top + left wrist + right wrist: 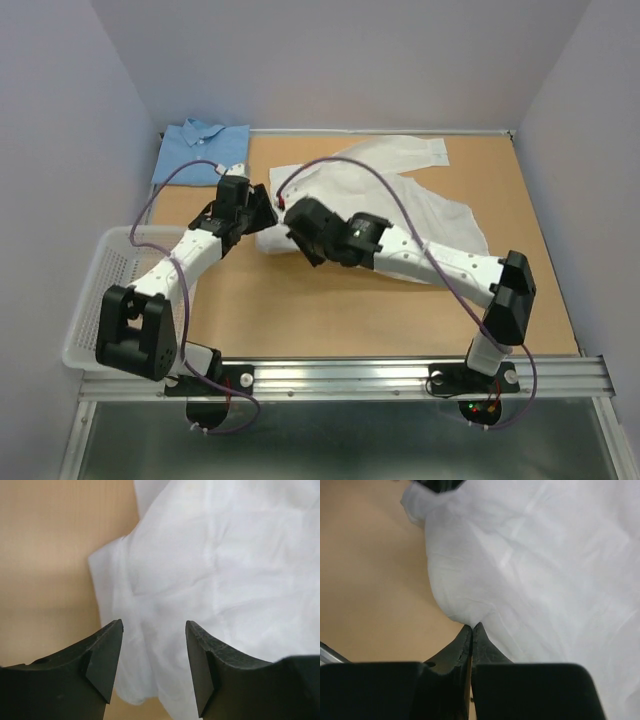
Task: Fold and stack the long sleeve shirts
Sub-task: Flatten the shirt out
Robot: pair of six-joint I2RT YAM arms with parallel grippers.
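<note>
A white long sleeve shirt (400, 190) lies spread and rumpled over the middle and right of the table. A light blue shirt (200, 150) lies folded at the back left corner. Both grippers meet at the white shirt's left edge. My left gripper (266, 212) is open, and in its wrist view the left gripper (154, 630) straddles the hem of the white shirt (225, 570). My right gripper (293, 222) is shut; in its wrist view the right gripper (471, 626) pinches a fold at the edge of the white shirt (545, 565).
A white mesh basket (100, 270) stands at the table's left edge beside the left arm. Bare wooden table (330, 310) runs along the front. Grey walls close in the back and both sides. A metal rail (350, 378) carries both arm bases.
</note>
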